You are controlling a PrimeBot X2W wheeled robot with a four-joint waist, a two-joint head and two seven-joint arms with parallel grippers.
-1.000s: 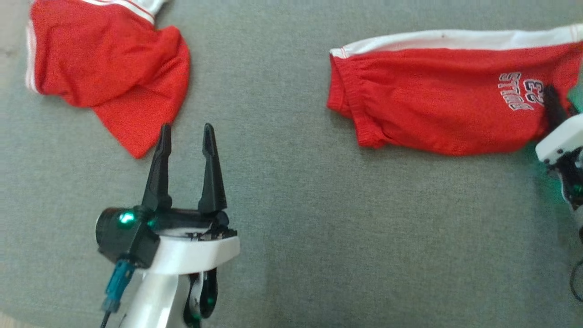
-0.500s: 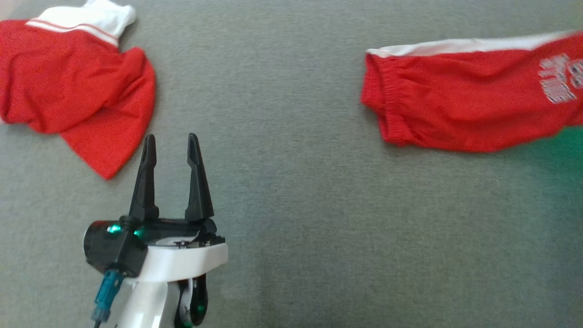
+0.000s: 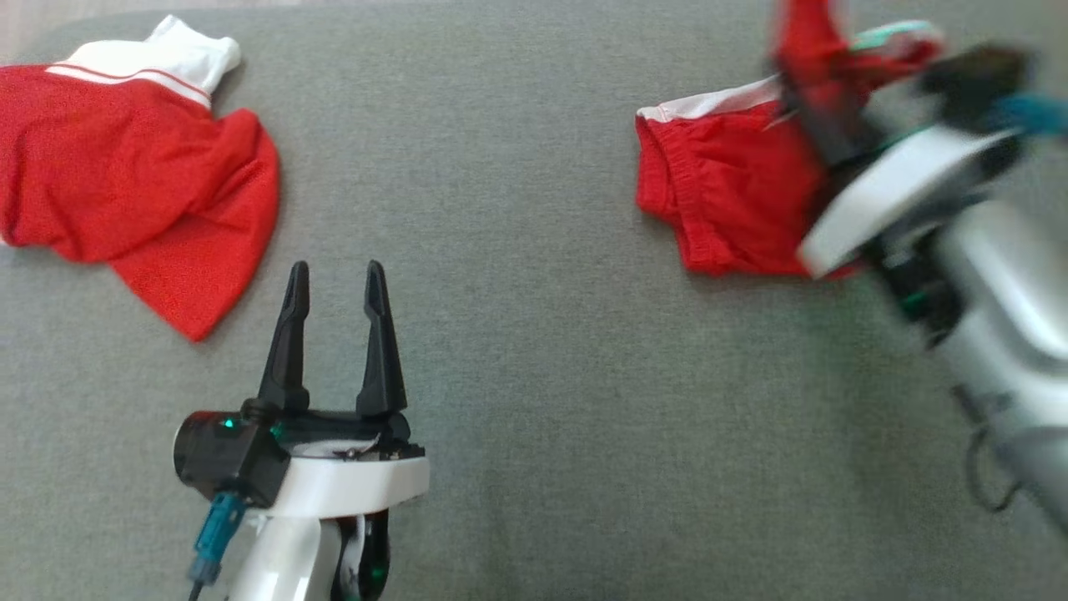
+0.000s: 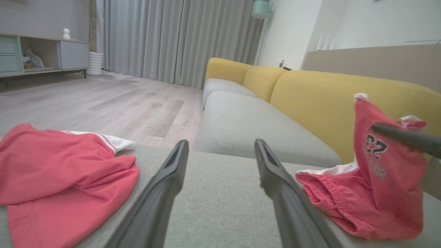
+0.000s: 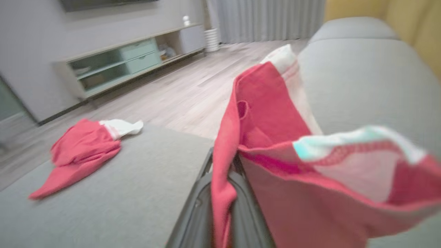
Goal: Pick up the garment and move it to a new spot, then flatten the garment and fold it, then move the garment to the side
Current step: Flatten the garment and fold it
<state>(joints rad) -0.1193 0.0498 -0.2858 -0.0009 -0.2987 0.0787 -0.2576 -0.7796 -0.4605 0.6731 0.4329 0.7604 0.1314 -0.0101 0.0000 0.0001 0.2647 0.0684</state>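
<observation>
A grey fabric-covered seat surface lies bare across its wide middle and near side. A crumpled red-and-white garment sits by the far left edge, next to the wooden floor. On the right, red shorts with a white side stripe rest partly on the surface. Their printed end is raised, clenched in the blurred right end effector. The left end effector hovers released, with its fingers spread, over bare fabric just beside the crumpled garment's hem.

Soft, even light with faint shadows. In the head view the arm at two o'clock smears with motion blur. The right wrist view is blurred, the shorts worst toward four o'clock. The left wrist view is sharp.
</observation>
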